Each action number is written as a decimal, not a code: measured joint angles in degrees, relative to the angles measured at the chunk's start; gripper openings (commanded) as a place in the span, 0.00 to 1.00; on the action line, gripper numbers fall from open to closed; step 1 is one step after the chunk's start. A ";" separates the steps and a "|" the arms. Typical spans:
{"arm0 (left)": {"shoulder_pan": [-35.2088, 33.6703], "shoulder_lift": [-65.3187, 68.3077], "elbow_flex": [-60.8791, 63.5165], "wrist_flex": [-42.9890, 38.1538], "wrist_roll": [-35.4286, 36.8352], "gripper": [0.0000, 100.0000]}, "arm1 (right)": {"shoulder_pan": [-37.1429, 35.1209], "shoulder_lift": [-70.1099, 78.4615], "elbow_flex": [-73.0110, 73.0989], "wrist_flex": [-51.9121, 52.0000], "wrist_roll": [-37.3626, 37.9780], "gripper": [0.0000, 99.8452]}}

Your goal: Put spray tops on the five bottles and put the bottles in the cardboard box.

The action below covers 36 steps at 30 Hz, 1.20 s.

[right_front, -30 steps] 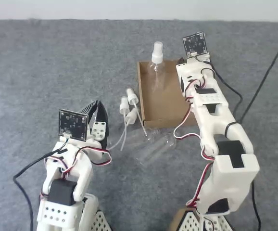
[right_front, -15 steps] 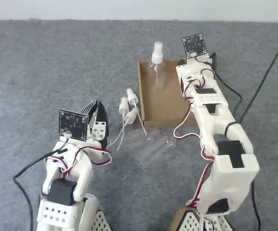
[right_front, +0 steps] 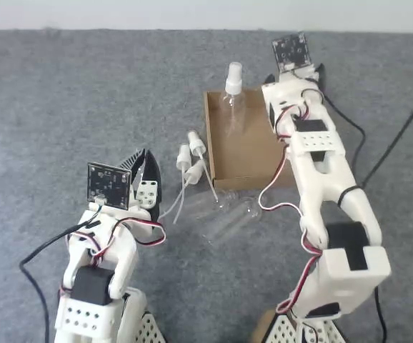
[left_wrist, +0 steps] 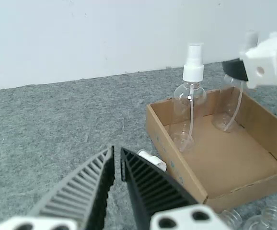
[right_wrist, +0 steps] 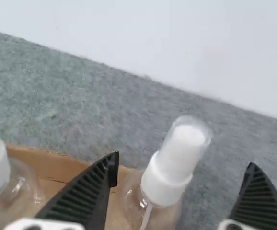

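I read this as the placing step for a second bottle. My right tool (right_wrist: 181, 165) stands wide, one jaw on each side of a topped bottle (right_wrist: 186, 139) that sits inside the cardboard box (right_front: 249, 157), though I cannot be sure either jaw touches it. Another topped bottle (right_front: 233, 100) stands just beside that tool, past one jaw. My left tool (left_wrist: 117, 151) is narrowed almost to a slit and holds nothing, with the loose spray tops (right_front: 190, 158) just ahead of it. Next I need to lift the right tool straight up, clear of the cap, then take it toward the bare bottles (right_front: 229, 214) lying on the counter (right_front: 85, 93) just outside the box.
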 measured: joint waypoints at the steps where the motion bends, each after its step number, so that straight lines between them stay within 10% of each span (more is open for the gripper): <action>1: 0.00 0.00 0.00 0.00 0.00 0.01 | 0.00 -0.53 -0.70 0.97 0.00 0.34; 36: 0.00 0.00 0.00 0.00 0.00 0.01 | -16.53 -38.15 -3.52 67.34 0.00 0.34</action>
